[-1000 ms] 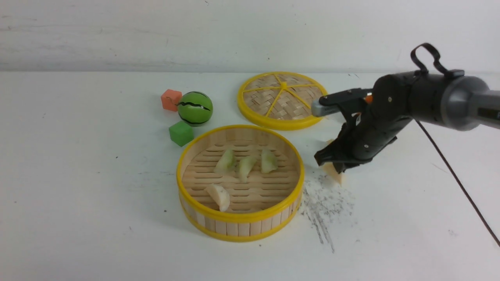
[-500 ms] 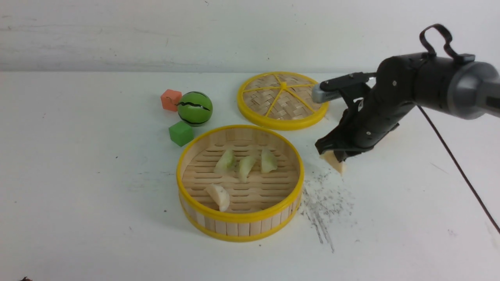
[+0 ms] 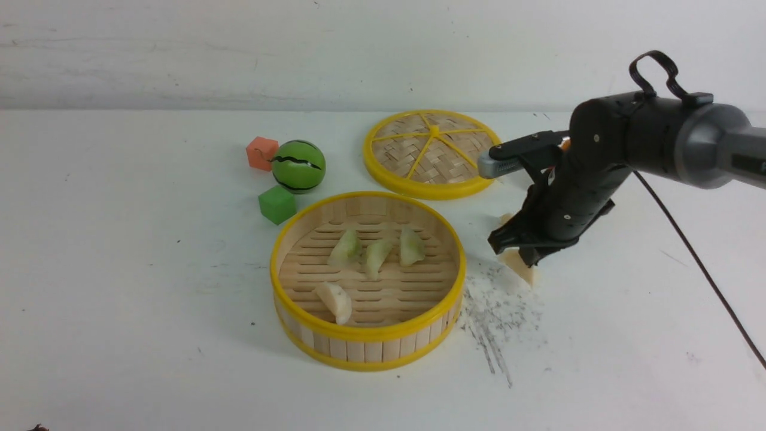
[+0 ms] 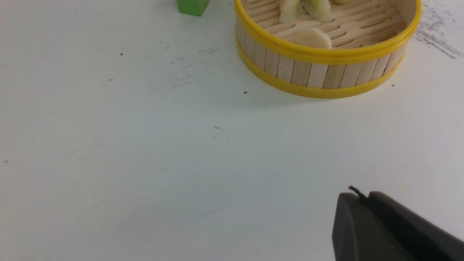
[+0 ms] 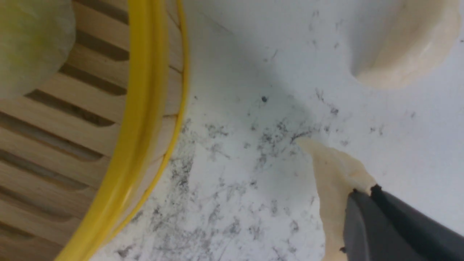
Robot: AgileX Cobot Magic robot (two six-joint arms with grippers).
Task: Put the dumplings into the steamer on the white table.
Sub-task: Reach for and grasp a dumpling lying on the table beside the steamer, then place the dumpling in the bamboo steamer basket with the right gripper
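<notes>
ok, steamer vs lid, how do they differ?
The steamer has a wood-strip wall and a slatted floor; the lid is a flat woven disc with yellow spokes. The steamer holds four dumplings; the lid holds none. The steamer sits nearer the robot, and the lid lies behind it, to the right. Both are round with yellow rims and rest on the table.

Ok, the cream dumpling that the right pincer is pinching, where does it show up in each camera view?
Front view: cream dumpling right of centre, clamped under the right pincer, just right of the steamer.
Left wrist view: not in it.
Right wrist view: cream dumpling poking out of the pincer's tip, over the grey scuff marks.
Shared landmark: the steamer's yellow rim, seen in all three.
</notes>
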